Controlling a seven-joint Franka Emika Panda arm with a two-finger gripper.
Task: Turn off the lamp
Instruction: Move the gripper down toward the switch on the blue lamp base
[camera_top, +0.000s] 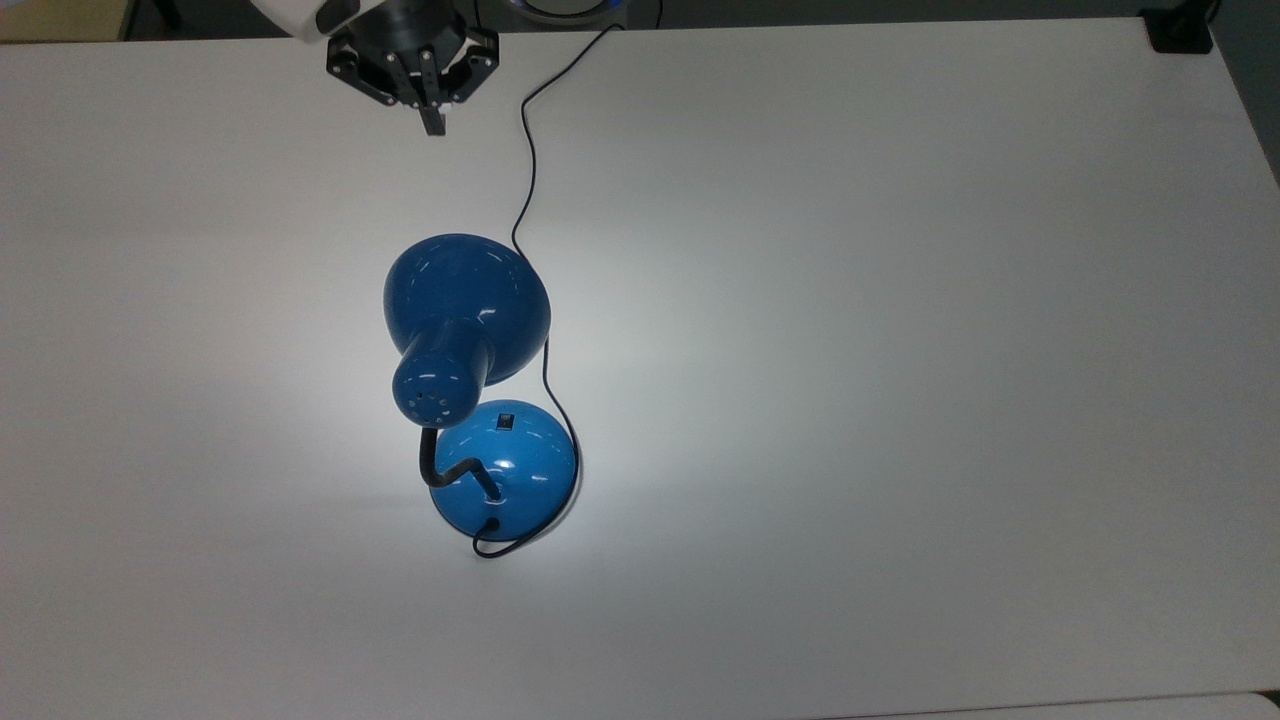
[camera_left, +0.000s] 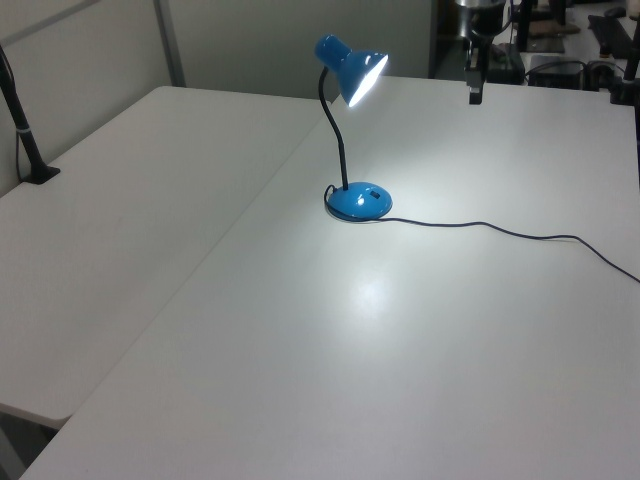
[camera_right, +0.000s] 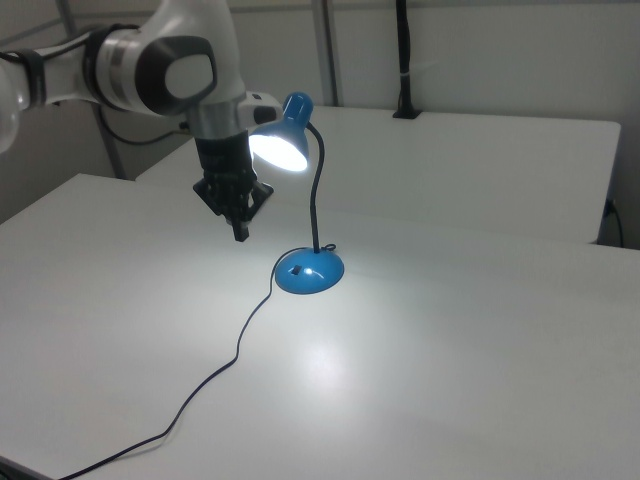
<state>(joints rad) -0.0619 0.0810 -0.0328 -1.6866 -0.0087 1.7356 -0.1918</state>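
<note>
One arm and one lamp occupy the scene, and we read the top view from its left to its right. Nearest the top view's left, at the far edge of the white table (camera_top: 900, 300), hangs the gripper (camera_top: 432, 122); its two fingers are pressed together into a single narrow tip and carry nothing. We judge this closed posture to be deliberate, since a slim point suits pressing a small switch better than a spread pair would. In the right view the gripper (camera_right: 240, 232) hangs above the tabletop, well apart from the lamp's base. Next comes the lamp (camera_top: 466, 312), standing near the middle of the table, its blue shade tipped forward on the bent black neck (camera_top: 445, 470) so that the shade overhangs the table beyond the base. The bulb is lit, as the bright pool on the table shows in the left view beside the lamp (camera_left: 352, 75). The round base (camera_top: 520, 465) carries the switch (camera_top: 505, 421) on its upper slope, on the side facing the gripper, which leaves it reachable from above, though the shade stands close over it. Farthest toward the top view's right runs the cord (camera_top: 528, 150), leaving the back of the base, curving round it and trailing off the table's far edge just beside the gripper. We judge the task barely begun: the approach to the switch is yet to be made.
</note>
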